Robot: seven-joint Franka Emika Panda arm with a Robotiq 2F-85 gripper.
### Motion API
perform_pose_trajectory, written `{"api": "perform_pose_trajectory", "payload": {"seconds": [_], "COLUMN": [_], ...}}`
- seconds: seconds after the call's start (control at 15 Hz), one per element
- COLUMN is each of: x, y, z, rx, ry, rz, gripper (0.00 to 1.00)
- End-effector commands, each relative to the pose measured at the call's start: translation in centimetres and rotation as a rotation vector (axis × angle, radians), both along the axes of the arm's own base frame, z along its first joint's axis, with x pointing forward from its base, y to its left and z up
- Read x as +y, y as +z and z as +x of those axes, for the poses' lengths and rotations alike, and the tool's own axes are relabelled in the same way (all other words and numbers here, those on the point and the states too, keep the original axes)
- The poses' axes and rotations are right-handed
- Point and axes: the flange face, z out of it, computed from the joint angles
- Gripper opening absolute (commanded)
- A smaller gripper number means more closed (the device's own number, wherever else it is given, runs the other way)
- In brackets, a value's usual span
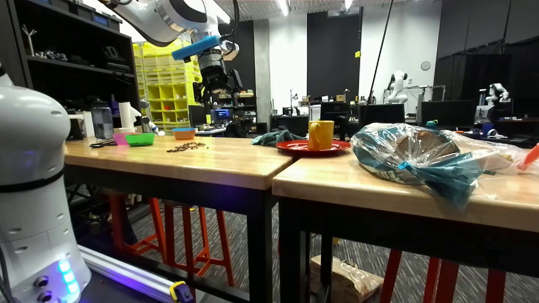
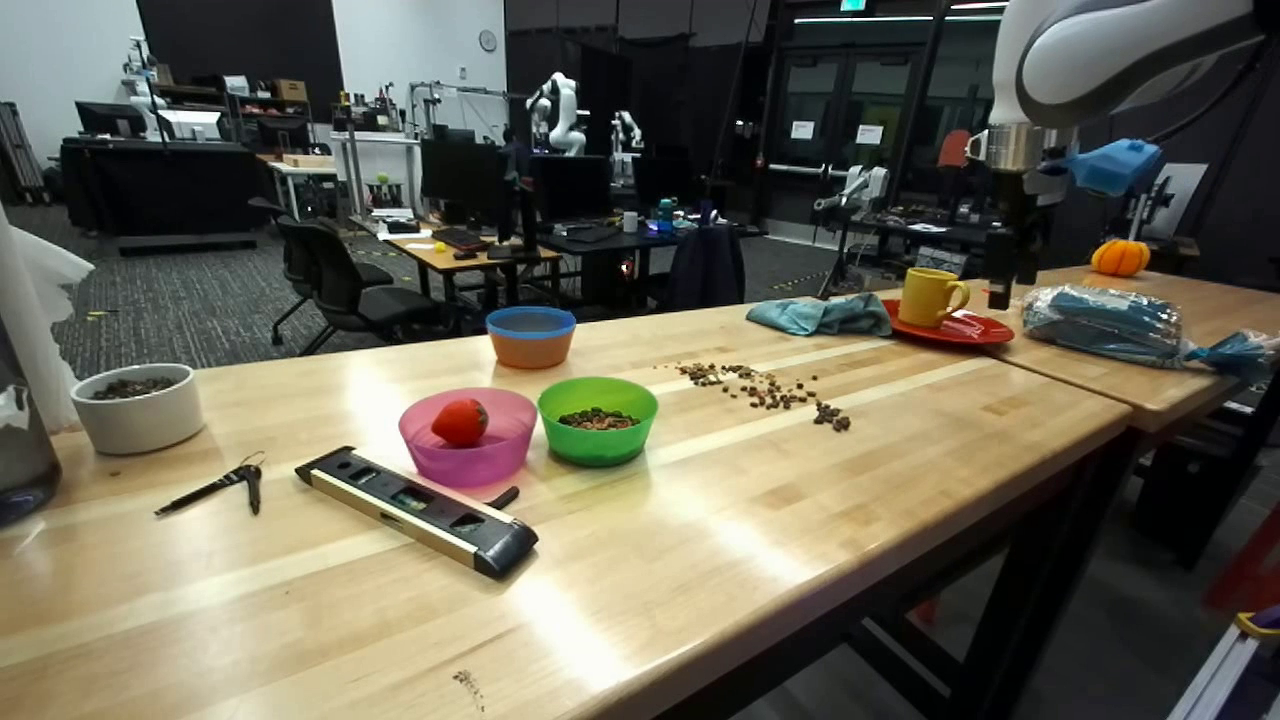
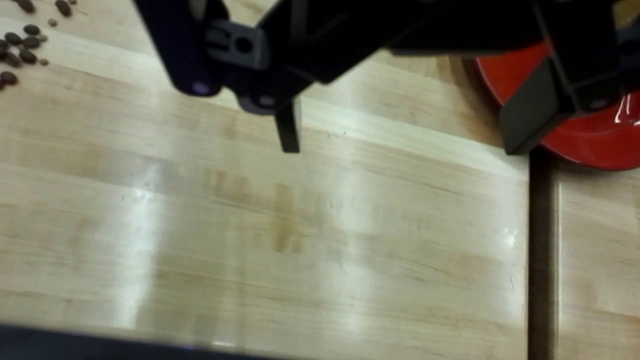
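Note:
My gripper point(image 3: 409, 134) is open, its two fingers wide apart and nothing between them. It hangs in the air above the wooden table, and in both exterior views the gripper point(image 1: 221, 101) point(image 2: 1013, 284) points downward. In the wrist view one finger overlaps the edge of a red plate point(image 3: 602, 145), while bare wood shows under the gap. A yellow mug point(image 2: 926, 298) stands upright on that plate point(image 2: 968, 328); only a sliver of it enters the wrist view. Dark beans point(image 3: 22, 47) lie loose off to the opposite side of the jaws. A crumpled teal cloth point(image 2: 822, 315) touches the plate.
A pink bowl point(image 2: 470, 465) with a red strawberry-like item, a green bowl point(image 2: 597, 447) holding beans, an orange-blue bowl point(image 2: 530, 345) and a white ramekin point(image 2: 140, 420) share the table with a level point(image 2: 420, 510). A plastic-wrapped bag point(image 1: 404, 151) lies past the seam between tables point(image 3: 541, 260).

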Motion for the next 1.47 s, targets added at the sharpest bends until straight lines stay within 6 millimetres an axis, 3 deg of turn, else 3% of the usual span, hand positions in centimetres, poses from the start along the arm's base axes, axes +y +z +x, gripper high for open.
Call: {"api": "perform_pose_trajectory", "payload": {"seconds": [0.0, 0.67, 1.4], "x": [-0.3, -2.2, -5.0], "y": [0.2, 0.3, -4.1], "z": [3.9, 15.1, 24.4], "rx": [-0.060, -0.128, -0.072], "ry": [-0.029, -0.073, -0.145], "rz": [0.006, 0.069, 0.056], "gripper": [1.00, 1.00, 1.00]}}
